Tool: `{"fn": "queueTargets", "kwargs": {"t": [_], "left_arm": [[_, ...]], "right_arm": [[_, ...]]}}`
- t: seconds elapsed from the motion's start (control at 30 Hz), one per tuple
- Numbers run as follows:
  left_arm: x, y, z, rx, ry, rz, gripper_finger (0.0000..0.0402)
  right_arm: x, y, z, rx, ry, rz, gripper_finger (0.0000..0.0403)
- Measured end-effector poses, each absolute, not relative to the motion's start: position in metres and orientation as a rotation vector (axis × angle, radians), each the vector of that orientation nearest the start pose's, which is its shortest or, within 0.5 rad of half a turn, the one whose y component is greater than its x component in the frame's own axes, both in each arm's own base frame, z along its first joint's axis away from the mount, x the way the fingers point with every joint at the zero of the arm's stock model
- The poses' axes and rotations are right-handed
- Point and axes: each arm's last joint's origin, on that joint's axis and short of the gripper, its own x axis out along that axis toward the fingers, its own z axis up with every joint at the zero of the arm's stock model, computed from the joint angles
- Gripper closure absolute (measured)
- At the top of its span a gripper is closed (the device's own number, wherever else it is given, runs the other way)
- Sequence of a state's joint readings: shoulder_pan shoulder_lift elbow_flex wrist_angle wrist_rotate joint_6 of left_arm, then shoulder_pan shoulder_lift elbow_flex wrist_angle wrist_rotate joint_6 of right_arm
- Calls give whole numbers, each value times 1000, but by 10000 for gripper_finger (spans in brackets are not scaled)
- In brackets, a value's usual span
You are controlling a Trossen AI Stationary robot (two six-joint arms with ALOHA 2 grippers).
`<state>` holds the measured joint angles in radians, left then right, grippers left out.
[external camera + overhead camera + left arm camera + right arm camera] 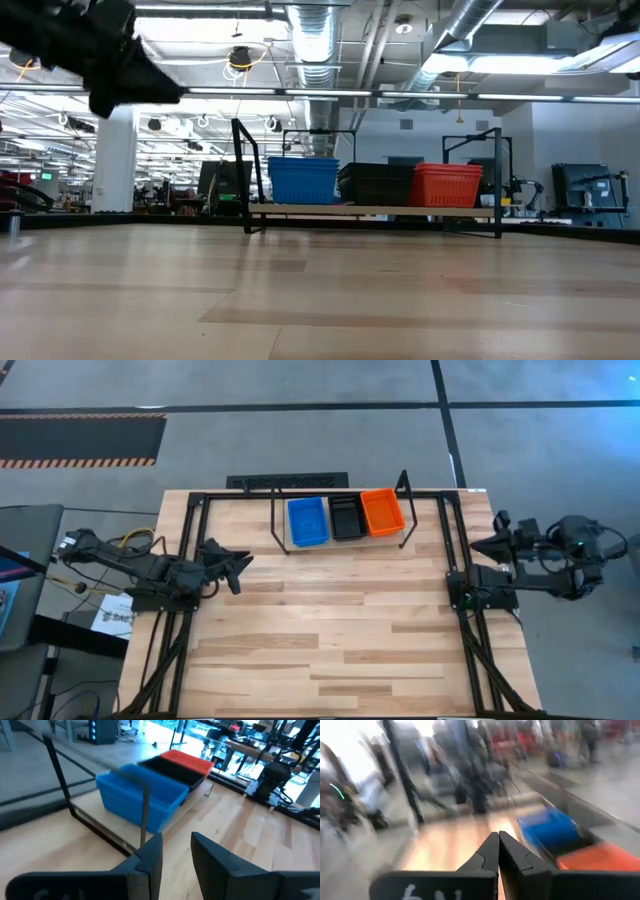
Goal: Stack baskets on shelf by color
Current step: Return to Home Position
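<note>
Fingers (150, 856) check, left wrist view: stood narrowly parted on left gripper (176, 842), gripped nothing; looked toward blue basket (140, 795), black basket (172, 770) and red-orange basket (187, 760) in a row on the shelf (100, 827), thin black rod frame over pale board. Right wrist view: pressed together on right gripper (498, 837), held nothing; picked out blue and orange plastic through heavy blur, little else. High view: found left gripper (238, 565) at the table's (330, 640) left edge and right gripper (478, 545) at its right edge, both well apart from the shelf (279, 520); saw blue (308, 521), black (347, 517) and red-orange (381, 511) side by side at the far edge, sorted by colour; could not count how many sat nested in each. Low view: showed slotted side walls, shallow rectangular tubs, smooth plank tabletop, upright end loops on the shelf (370, 210). Risk, judged: could clip an end loop or rod on any careless swing near the shelf and shove the whole light frame; could also slide or tip the light plastic stacks off the smooth narrow board with a small knock; could snag a fingertip in a slot.
</note>
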<state>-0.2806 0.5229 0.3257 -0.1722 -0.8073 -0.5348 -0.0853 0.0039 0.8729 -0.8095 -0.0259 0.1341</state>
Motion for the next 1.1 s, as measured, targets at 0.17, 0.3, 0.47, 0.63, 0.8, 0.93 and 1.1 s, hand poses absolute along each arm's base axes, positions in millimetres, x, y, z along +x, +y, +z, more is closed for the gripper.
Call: {"fn": "queueTargets", "kwargs": {"t": [0.17,0.3,0.47,0.63,0.8,0.93,1.1], "left_arm": [[118,-13,194,-383,105,531,313],[112,-12,188,-355,29,472,313],[104,-12,179,-361,-29,363,313],[96,-10,172,-356,-99,342,313],[92,-7,177,-285,-148,361,313],[93,-3,176,-274,-145,399,313],[94,1,175,-283,-136,358,313]], "right_arm": [[-31,4,337,135,21,-24,379],[-38,5,339,105,-49,42,381],[-41,6,341,48,-71,129,378],[-35,6,336,15,-42,131,380],[-36,6,336,-14,-55,130,379],[-34,6,338,-11,-85,136,379],[-17,7,329,-9,-93,208,380]]}}
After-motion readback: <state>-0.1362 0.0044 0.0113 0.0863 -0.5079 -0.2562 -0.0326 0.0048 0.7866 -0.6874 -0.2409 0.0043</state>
